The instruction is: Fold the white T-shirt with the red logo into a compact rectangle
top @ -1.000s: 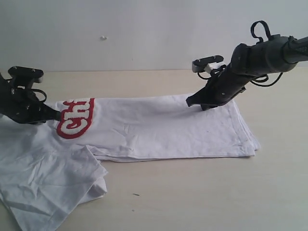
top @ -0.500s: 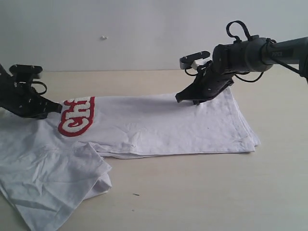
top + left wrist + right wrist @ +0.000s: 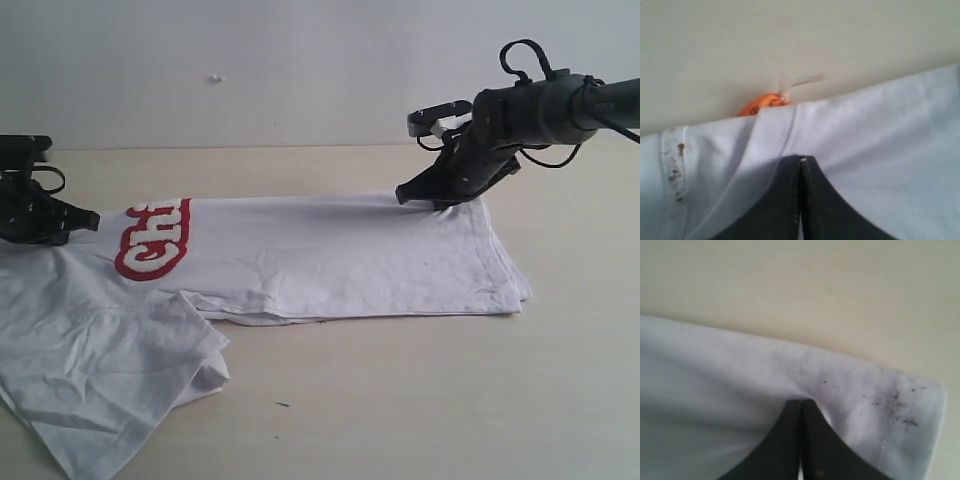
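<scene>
A white T-shirt [image 3: 330, 260] lies stretched out on a table [image 3: 420, 400], one long side folded over so that only part of the red logo [image 3: 152, 240] shows. The left gripper [image 3: 88, 220], just beside the logo at the collar, and the right gripper [image 3: 405, 193], well away from the logo at the hem, are both closed tight, each pinching cloth. Loose fabric bunches on the near side of the logo, so that side and the crosswise folds seem left to do.

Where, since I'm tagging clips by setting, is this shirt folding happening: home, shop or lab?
Most likely a robot lab or test bench: a pale tabletop before a plain white wall, with the left end effector and the right end effector, on black arms, each pinching the white T-shirt.
</scene>
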### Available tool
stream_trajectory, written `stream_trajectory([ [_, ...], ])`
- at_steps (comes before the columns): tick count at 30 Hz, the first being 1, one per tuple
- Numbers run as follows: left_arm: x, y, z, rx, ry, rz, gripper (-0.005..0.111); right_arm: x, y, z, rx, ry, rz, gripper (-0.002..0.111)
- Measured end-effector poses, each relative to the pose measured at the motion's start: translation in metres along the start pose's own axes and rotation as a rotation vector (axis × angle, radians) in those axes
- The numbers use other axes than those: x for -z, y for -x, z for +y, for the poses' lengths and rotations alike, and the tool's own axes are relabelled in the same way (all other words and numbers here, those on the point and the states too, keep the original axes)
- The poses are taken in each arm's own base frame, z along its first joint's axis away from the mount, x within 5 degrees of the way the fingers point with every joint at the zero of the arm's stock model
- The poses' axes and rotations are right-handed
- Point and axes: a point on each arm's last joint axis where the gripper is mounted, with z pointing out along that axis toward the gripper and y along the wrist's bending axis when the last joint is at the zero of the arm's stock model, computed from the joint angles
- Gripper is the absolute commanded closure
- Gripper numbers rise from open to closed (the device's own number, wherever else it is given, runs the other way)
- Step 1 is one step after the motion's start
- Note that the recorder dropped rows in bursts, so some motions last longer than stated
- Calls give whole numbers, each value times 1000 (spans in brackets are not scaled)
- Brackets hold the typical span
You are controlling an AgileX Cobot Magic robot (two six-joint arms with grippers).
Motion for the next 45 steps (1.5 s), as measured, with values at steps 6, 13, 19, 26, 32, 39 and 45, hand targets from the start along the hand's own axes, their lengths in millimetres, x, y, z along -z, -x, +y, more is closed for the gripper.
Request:
stream_trajectory([
  [6, 29, 10, -22, -83, -51, 20, 107, 22, 2, -4, 13, 17, 42, 107],
  [13, 108, 23, -32, -153, -84, -28, 107, 76, 19, -4, 16, 51, 16, 101],
  [19, 167, -10, -59, -223, -118, -52, 107, 124, 17, 2, -36, 111, -51, 102],
  [26, 207, -58, -92, -313, -176, -58, 107, 205, -9, 3, -52, 93, -225, 106],
  [32, 213, -103, -128, -448, -274, 25, 103, 251, -37, 5, -53, 88, -275, 106],
  [39, 202, -142, -162, -594, -363, 175, 55, 292, -64, 8, -46, 93, -300, 106],
  [45, 186, -151, -183, -603, -383, 201, 50, 314, -74, 10, -35, 97, -307, 106],
])
